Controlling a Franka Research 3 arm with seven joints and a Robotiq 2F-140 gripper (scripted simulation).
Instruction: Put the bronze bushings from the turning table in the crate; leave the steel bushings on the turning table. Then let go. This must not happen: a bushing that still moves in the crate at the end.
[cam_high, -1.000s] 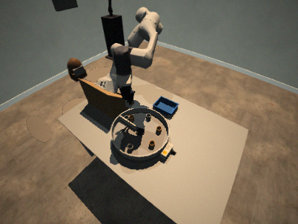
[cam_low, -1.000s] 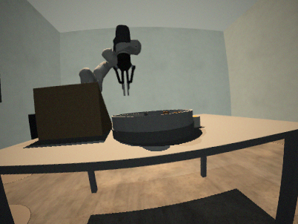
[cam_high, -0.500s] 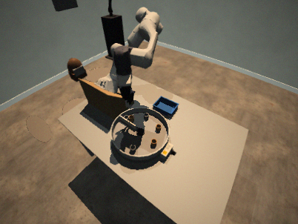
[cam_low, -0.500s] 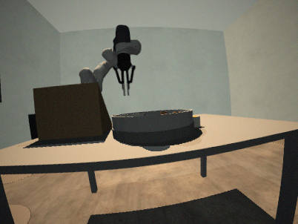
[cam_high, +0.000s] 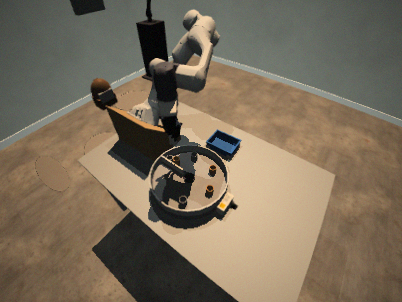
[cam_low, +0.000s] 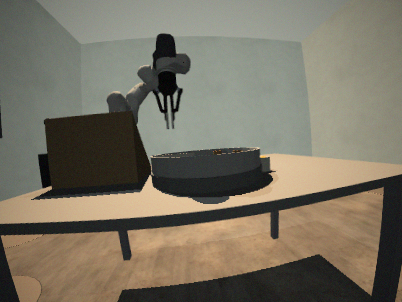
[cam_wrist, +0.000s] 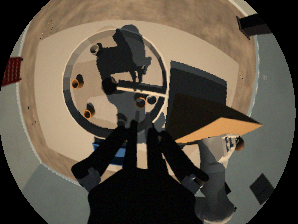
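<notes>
The table (cam_high: 280, 235) fills the top view's centre; the turning table (cam_high: 162, 202) sits mid-frame, the blue crate (cam_high: 223, 142) just upper right of it; the gripper (cam_low: 170, 125) hangs above, partly open, holding nothing; bronze bushings (cam_high: 209, 190) stand inside the ring, perhaps three.

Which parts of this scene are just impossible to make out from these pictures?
- Crate inside: only the top view shows it, too small to tell if anything lies there.
- Bushings: in the exterior view the turning table's wall hides them.
- Wrist view: the hand covers the table's near edge.
- Small orange-topped box beside the table: too blurred to identify.
</notes>
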